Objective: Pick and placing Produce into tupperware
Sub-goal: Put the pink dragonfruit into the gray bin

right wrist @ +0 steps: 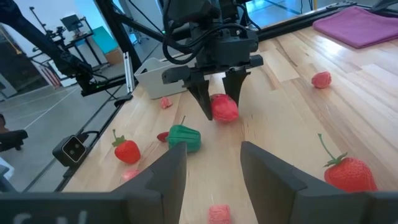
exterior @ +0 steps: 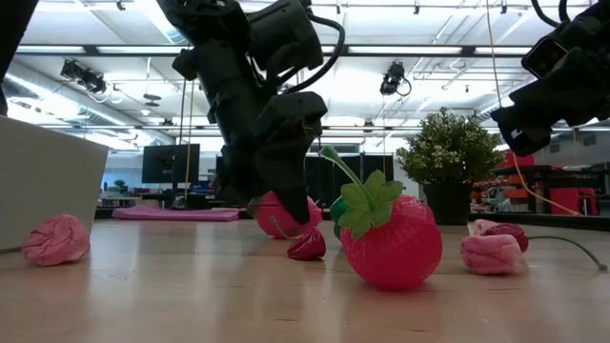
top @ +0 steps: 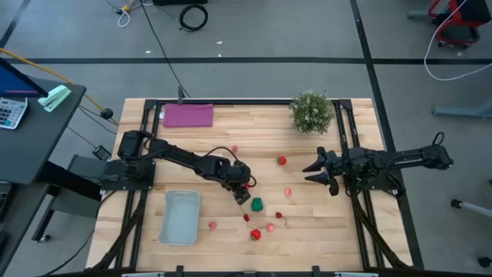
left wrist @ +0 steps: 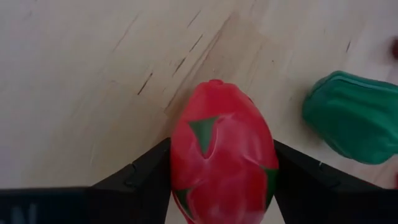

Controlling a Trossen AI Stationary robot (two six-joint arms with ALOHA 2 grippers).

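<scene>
My left gripper stands at the table's middle, fingers pointing down, shut on a red toy fruit with green patches, which also shows in the right wrist view. A green toy vegetable lies just beside it on the near side. Other red and pink pieces lie scattered on the wood, among them a strawberry near the front edge and a red one. The pale tupperware sits flat on the table's near left part. My right gripper hovers open at the right, touching nothing. My left gripper pinches the red fruit across its middle, one finger on each flank. The fingers come from above, pointing down. The fruit's tip juts out past the fingertips. Whether it rests on the wood or is raised off it, I cannot tell.
A purple sheet lies at the far left edge and a potted plant stands at the far right. Loose pink pieces lie between tupperware and strawberry. Bare wood shows between the gripper and the tupperware.
</scene>
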